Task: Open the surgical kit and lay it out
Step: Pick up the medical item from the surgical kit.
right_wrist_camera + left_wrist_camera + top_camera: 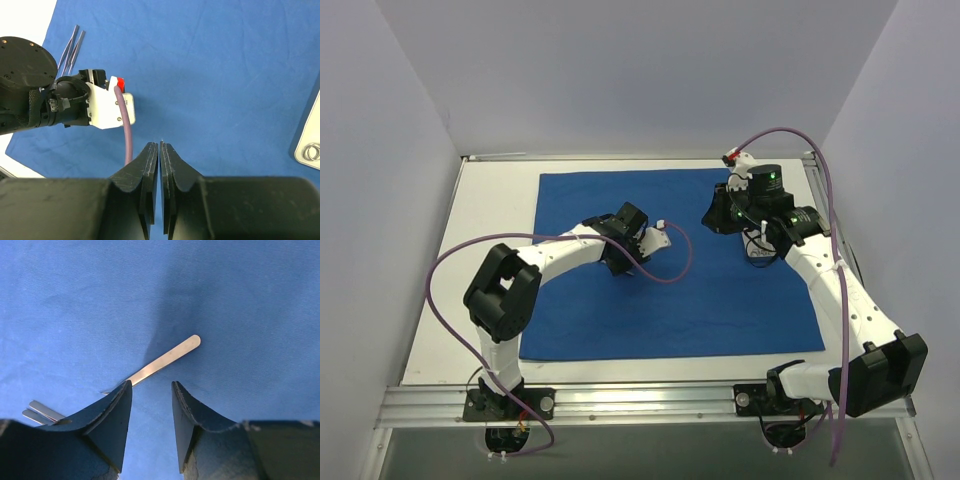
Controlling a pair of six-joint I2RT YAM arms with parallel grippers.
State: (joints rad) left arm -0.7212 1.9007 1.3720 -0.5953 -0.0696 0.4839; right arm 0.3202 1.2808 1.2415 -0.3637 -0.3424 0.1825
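Royal-blue cloth (720, 300): the kit's wrap, lying open and flat across most of the white bench (490, 200), with no folds showing. Contents on it: one pair of silver tweezers (167, 357), flat on the fabric, rounded end pointing ahead of the left arm (570, 250), the other end, a thin point, showing just left of a fingertip. Two more silver strips (42, 412) lie just beside, half hidden; whether they are one tool or two cannot be told. Left jaws: half open, holding nothing, tips low over the cloth. Right jaws: closed on nothing, above bare cloth, with the right arm (820, 270) over the sheet's far right part. Other containers: none certain; a pale-edged object (307, 145) with small rings at the margin of the right wrist view may be a tray, but cannot be identified. Hazards, as judged: thin steel lying flush may skate away or tip as the left jaws close. A low pinch could catch fabric and drag the sheet into wrinkles, shifting the other tools. The left arm's purple cable (127, 135) hangs near the right jaws and could snag if the arms draw closer.
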